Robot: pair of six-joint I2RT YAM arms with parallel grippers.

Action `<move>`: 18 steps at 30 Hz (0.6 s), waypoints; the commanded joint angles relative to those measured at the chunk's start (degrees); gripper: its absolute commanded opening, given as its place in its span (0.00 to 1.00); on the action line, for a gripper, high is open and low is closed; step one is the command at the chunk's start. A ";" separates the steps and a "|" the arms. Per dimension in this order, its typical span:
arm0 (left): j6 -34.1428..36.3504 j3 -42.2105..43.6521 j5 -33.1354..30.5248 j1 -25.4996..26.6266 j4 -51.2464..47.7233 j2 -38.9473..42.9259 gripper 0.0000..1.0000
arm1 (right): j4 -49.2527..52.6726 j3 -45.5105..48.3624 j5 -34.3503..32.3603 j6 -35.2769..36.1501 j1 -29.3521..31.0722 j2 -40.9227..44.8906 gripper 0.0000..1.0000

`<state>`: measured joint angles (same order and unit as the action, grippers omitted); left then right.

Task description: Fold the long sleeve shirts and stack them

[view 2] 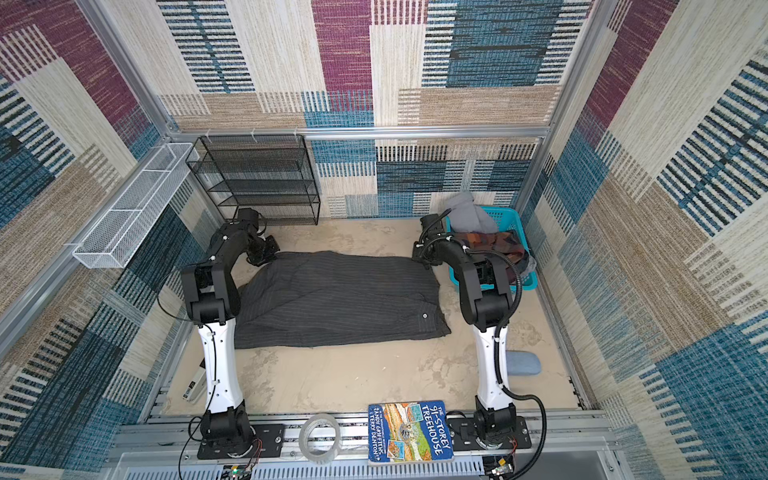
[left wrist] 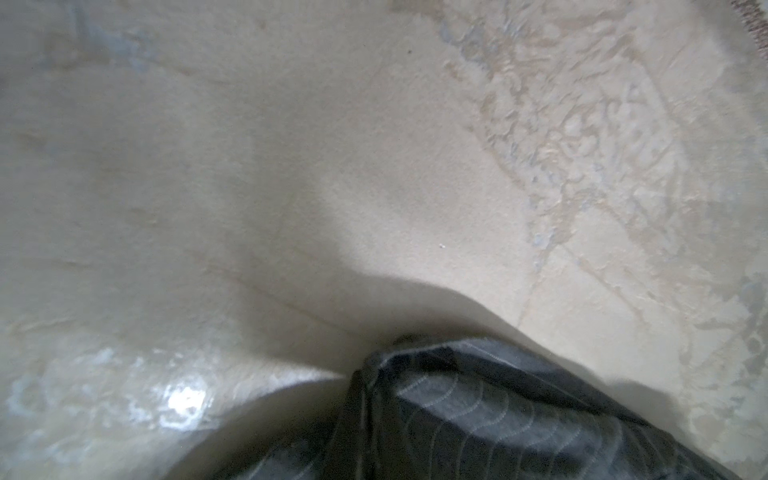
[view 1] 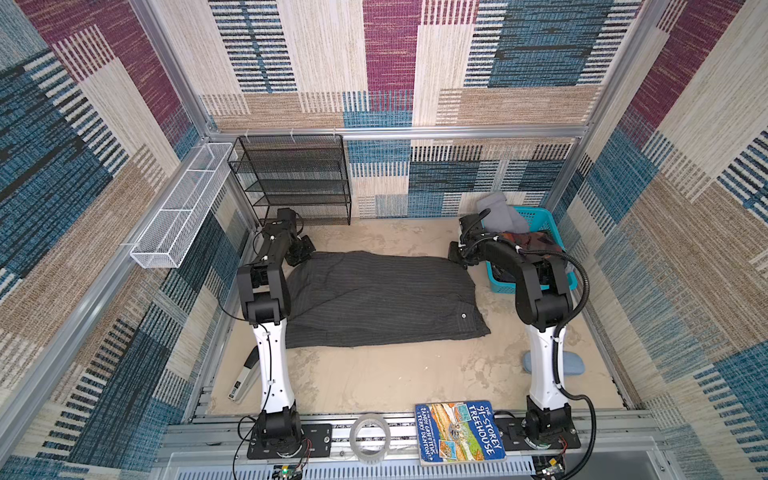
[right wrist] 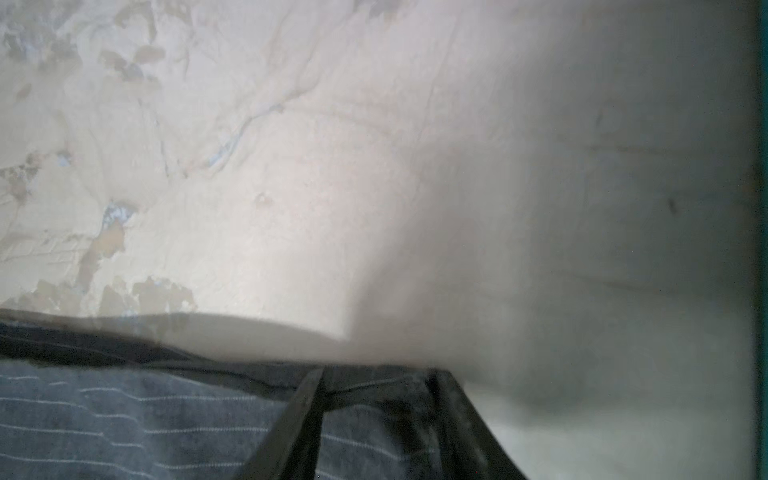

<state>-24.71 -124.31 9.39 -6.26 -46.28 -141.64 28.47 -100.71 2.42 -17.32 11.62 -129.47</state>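
One charcoal pinstriped shirt (view 1: 382, 299) lies on the table (view 1: 374, 374) between the two arms, the only one laid out. We see a broad, roughly rectangular slab, already doubled over itself. A diagonal fold line crosses it, a pale button (view 1: 463, 316) shows near its near right corner, and no sleeve sticks out. The cloth is soft and wrinkled, and it sags along the left edge.

We judge the folding to be midway, with both far corners being taken up for a fold toward us. The left gripper (view 1: 297, 257) sits at the far left corner, clenched. In the left wrist view the cloth tents up off the table toward it, so we take it to be pinching the shirt. The right gripper (view 1: 457, 254) is at the far right corner, its fingers (right wrist: 291, 428) apart astride the hem and not yet closed on it.

Next it must pinch every layer. Both arms should then lift evenly and carry the edge forward. A teal basket (view 1: 536, 216) holding other clothes stands just beyond the right arm.
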 commanded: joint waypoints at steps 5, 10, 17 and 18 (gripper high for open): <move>-0.65 -0.90 0.45 -0.07 0.52 0.67 0.00 | -1.04 -2.88 1.01 0.36 0.09 -1.88 0.21; -1.18 -2.22 1.61 -0.07 0.58 0.92 0.00 | -1.32 -3.71 1.15 1.31 0.07 -1.14 0.08; -1.30 -0.39 3.06 -0.07 0.95 6.08 0.00 | -0.79 -3.49 1.46 2.65 0.07 2.76 0.04; -1.22 0.66 3.34 -0.12 1.24 7.38 0.00 | -0.84 -2.82 1.45 2.80 0.07 3.88 0.04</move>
<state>-25.32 -125.01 11.14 -6.26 -46.06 -137.05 28.18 -104.07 3.42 -15.44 11.62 -127.90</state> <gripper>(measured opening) 0.062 0.055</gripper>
